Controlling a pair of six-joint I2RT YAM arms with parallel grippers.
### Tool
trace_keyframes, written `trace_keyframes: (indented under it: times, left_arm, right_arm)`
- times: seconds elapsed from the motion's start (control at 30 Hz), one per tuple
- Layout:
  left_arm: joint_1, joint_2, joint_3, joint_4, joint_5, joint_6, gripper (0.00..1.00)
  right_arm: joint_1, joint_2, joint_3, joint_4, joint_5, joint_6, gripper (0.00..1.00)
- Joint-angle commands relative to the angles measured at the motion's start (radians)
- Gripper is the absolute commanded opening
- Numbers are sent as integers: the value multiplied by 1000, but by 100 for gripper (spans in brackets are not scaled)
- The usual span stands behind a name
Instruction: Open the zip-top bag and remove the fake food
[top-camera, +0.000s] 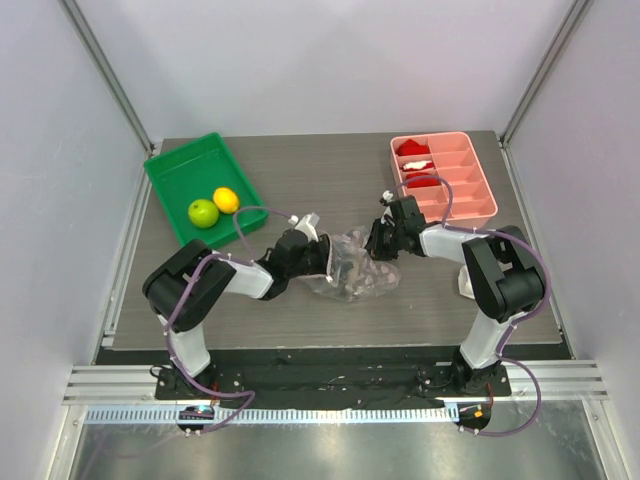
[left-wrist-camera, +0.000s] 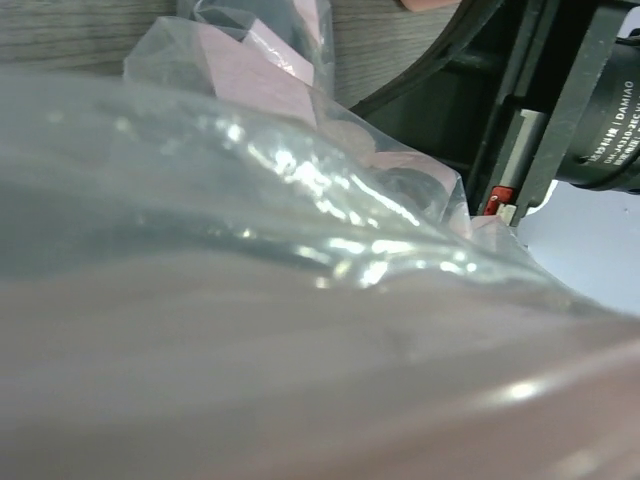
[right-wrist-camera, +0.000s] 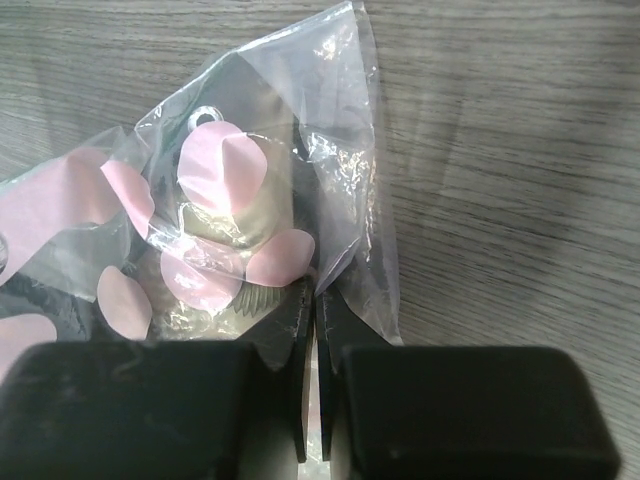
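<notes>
On the grey table (top-camera: 300, 180), the bag (top-camera: 362, 278) is laid between both claws. Its right edge is pinched by the right claw (top-camera: 378, 245), while the opening of the left claw (top-camera: 325, 258) cannot be told.

Both arms reach inward with elbows bent and wrists low. The right end effector (right-wrist-camera: 314, 297) pinches the bag (right-wrist-camera: 345, 150); the left end effector (top-camera: 328, 260) (jaws hidden) faces it.

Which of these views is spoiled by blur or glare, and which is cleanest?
Left wrist: the bag sits so close that its lower half is a soft blur, with bright glints on the creases. Right wrist: bag and table are sharp; only the right gripper is out of focus, at its near blocks. Top view: evenly lit, sharp, the cleanest.
</notes>
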Motion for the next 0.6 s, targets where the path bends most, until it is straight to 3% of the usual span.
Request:
trace_keyframes:
  times: [0.0, 0.1, 0.27, 0.4, 0.57]
  left_arm:
    - [-21, 6, 43, 70, 0, 5, 38]
    - [-33, 8, 47, 78, -16, 2, 40]
    - [-47, 2, 72, 29, -46, 17, 54]
    - [-47, 51, 101, 35, -50, 5, 51]
    - [-47, 86, 127, 33, -70, 10, 38]
  right_arm:
    - [19, 26, -3, -9, 7, -5, 7]
    - [25, 23, -6, -9, 9, -6, 7]
    - [28, 18, -6, -9, 4, 0, 6]
    - [50, 12, -6, 0, 6, 12, 7]
    - [53, 12, -30, 29, -14, 46, 6]
